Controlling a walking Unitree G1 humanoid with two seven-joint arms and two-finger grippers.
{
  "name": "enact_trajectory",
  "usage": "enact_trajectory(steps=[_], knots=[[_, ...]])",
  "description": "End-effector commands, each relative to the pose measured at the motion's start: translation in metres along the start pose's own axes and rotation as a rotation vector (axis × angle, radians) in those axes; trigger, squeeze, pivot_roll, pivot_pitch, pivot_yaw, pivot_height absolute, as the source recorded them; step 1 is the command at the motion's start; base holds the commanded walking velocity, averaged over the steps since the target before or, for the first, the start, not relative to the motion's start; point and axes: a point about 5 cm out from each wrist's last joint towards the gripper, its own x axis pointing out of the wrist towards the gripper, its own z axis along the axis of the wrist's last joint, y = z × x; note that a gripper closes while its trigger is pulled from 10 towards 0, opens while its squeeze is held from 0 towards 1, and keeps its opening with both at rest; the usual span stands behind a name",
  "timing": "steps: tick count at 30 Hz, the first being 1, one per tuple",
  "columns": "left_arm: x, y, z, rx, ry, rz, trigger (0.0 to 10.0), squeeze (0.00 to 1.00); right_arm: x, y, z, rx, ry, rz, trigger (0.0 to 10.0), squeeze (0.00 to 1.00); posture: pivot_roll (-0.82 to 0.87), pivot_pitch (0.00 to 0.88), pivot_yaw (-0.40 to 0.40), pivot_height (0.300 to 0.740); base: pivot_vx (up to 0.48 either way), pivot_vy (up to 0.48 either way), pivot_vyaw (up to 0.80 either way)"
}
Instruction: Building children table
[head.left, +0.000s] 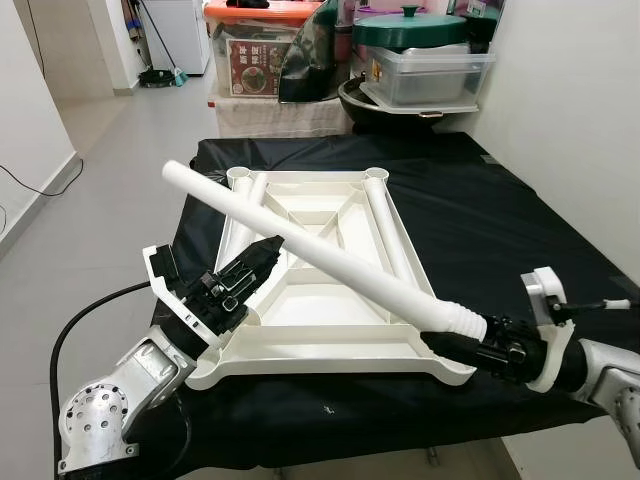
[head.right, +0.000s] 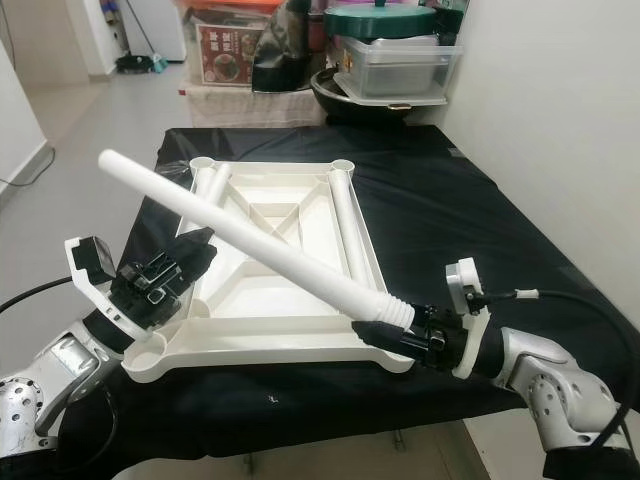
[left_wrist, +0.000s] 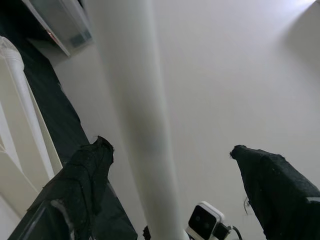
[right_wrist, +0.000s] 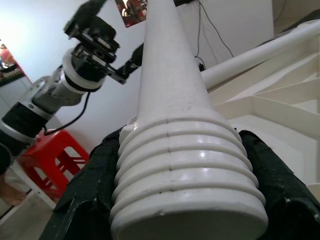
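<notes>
The white table top (head.left: 330, 345) lies upside down on the black-covered table (head.left: 500, 220). A long white leg (head.left: 300, 240) slants from its ribbed screw end (right_wrist: 185, 170) at the near right corner up toward the far left. My right gripper (head.left: 465, 345) is shut on that ribbed end, with its fingers (right_wrist: 95, 190) pressed on both sides. My left gripper (head.left: 268, 250) hovers over the near left corner, open. The leg (left_wrist: 145, 125) passes beyond its fingertips (left_wrist: 85, 170) without touching them. Three more legs (head.left: 388, 230) lie inside the top's frame.
Storage boxes (head.left: 260, 50), a green-lidded pot (head.left: 410, 25) and a clear container (head.left: 430, 75) crowd the far end. A white wall (head.left: 580, 120) runs along the right. Grey floor (head.left: 110, 170) lies to the left. A black cable (head.left: 90, 310) loops from my left arm.
</notes>
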Motion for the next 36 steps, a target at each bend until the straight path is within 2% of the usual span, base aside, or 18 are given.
enact_trajectory(steps=[1,8,17,18,19,20,22,23,30,31,36], knots=[[-0.002,0.006,0.002,0.010,-0.009,0.044,10.0,0.00,0.001,0.006,0.002,-0.005,-0.010,0.038,0.0,0.00,0.05,0.000,-0.040,0.740,0.000,0.000,0.00],[-0.002,0.009,0.009,0.018,-0.030,0.063,10.0,0.00,-0.002,0.016,-0.016,0.018,0.084,0.091,0.0,0.00,0.05,0.000,-0.039,0.740,0.000,0.000,0.00],[0.000,0.008,0.013,0.018,-0.052,0.051,10.0,0.00,-0.003,0.018,-0.023,0.022,0.114,0.098,0.0,0.00,0.05,0.000,-0.040,0.740,0.000,0.000,0.00],[0.001,0.008,0.014,0.019,-0.066,0.050,7.9,0.00,-0.002,0.018,-0.025,0.026,0.118,0.097,0.0,0.00,0.05,0.000,-0.040,0.740,0.000,0.000,0.00],[0.001,0.008,0.014,0.019,-0.066,0.050,7.9,0.00,-0.002,0.018,-0.025,0.026,0.118,0.097,0.0,0.00,0.05,0.000,-0.040,0.740,0.000,0.000,0.00],[0.001,0.011,0.016,0.025,-0.081,0.070,1.6,0.00,-0.002,0.018,-0.026,0.028,0.118,0.097,0.0,0.00,0.05,0.000,-0.041,0.740,0.000,0.000,0.00],[0.000,0.013,0.017,0.029,-0.094,0.090,1.6,0.00,-0.002,0.018,-0.026,0.028,0.118,0.097,0.0,0.00,0.05,0.000,-0.041,0.740,0.000,0.000,0.00],[0.000,0.016,0.019,0.033,-0.110,0.110,0.0,0.00,-0.001,0.019,-0.026,0.029,0.117,0.099,0.0,0.00,0.05,0.000,-0.041,0.740,0.000,0.000,0.00],[-0.001,0.023,0.026,0.044,-0.169,0.164,0.0,0.00,0.001,0.023,-0.026,0.030,0.114,0.110,0.0,0.00,0.04,0.000,-0.040,0.740,0.000,0.000,0.00],[-0.001,0.028,0.031,0.051,-0.207,0.203,0.0,0.00,0.002,0.024,-0.027,0.030,0.112,0.114,0.0,0.00,0.04,0.000,-0.038,0.740,0.000,0.000,0.00],[-0.001,0.031,0.033,0.053,-0.229,0.222,0.0,0.00,0.003,0.025,-0.028,0.030,0.108,0.115,0.0,0.00,0.04,0.000,-0.037,0.740,0.000,0.000,0.00]])
